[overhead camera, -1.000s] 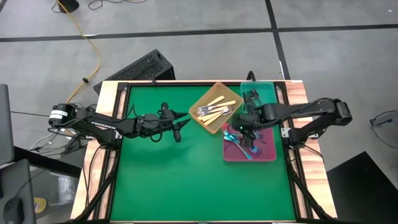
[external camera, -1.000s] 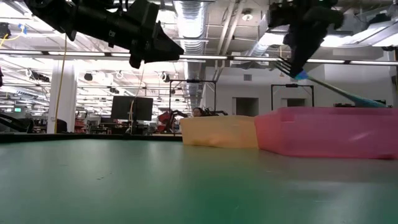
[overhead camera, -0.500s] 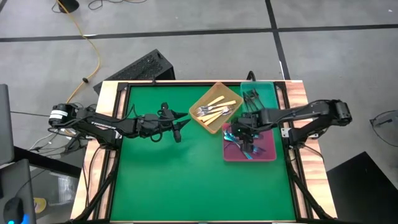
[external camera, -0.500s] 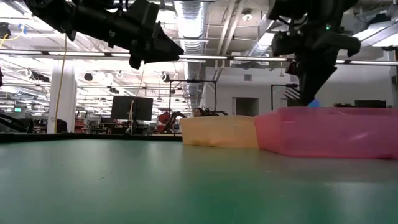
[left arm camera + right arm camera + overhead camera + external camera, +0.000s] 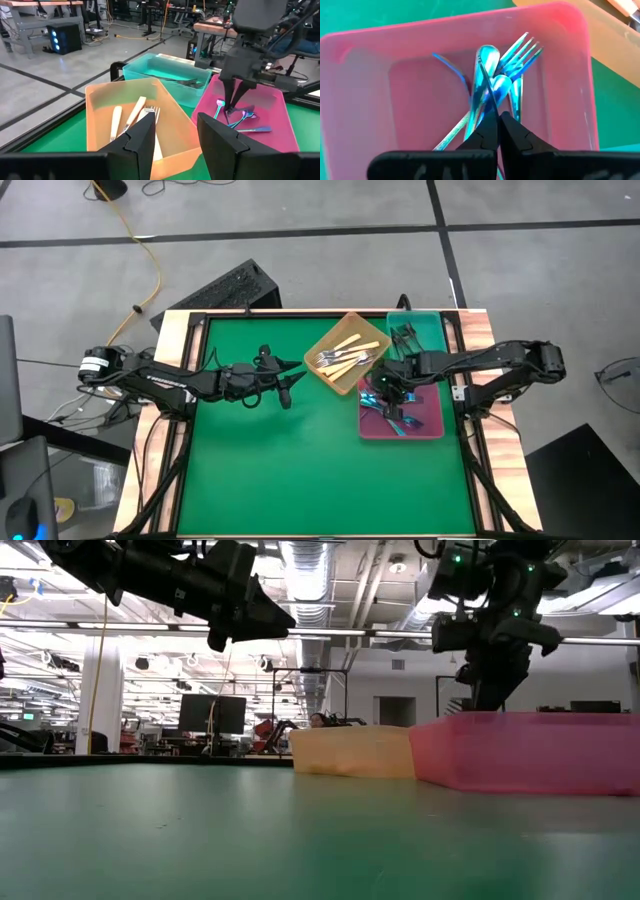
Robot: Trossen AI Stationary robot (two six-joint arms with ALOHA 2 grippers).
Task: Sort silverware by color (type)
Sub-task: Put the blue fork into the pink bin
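right gripper (image 5: pixel 498 116) closed, left gripper (image 5: pixel 175 135) parted

Right claw (image 5: pixel 487 690) dipping behind pink tray (image 5: pixel 525 752) wall, tips hidden, orange tray (image 5: pixel 352 752) beside

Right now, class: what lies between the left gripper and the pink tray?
In the high view, the orange tray holding cream-handled forks lies between the left gripper and the pink tray; otherwise bare green mat.
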